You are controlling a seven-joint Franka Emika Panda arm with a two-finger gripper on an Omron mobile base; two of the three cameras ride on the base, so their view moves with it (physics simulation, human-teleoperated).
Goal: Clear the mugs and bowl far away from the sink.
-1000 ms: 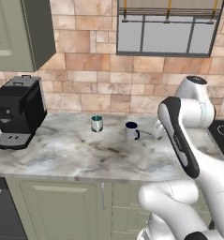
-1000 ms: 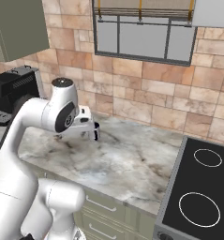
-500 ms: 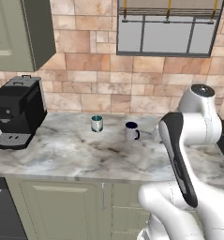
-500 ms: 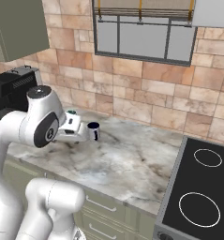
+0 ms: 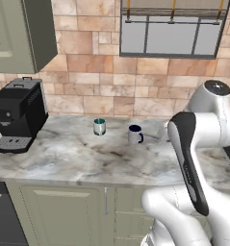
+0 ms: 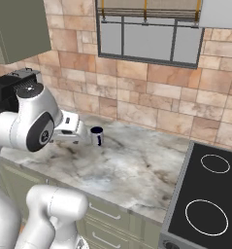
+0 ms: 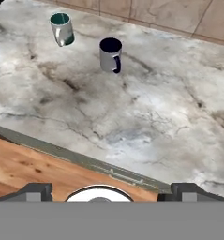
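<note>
Two mugs stand upright on the marble counter [image 5: 63,153]. The teal-inside mug [image 5: 99,126] [image 7: 62,28] is on the left. The navy-inside mug [image 5: 134,134] [image 6: 97,135] [image 7: 110,54] is a short way to its right. My gripper [image 7: 111,191] is open, with nothing between its fingertips [image 7: 36,190], and hangs over the counter's front edge, well short of both mugs. In the right base view the white hand [image 6: 74,130] sits just left of the navy mug. The bowl and the sink are out of view.
A black coffee machine [image 5: 18,115] stands at the counter's left end. A black cooktop [image 6: 205,204] lies at the right end. A stone-tile wall with a window [image 5: 172,29] backs the counter, and an upper cabinet [image 5: 20,33] hangs at the left.
The arm has folded and the hand has drawn back from the navy mug toward the counter's front edge. Both mugs stay where they were, and the jaws stay open.
</note>
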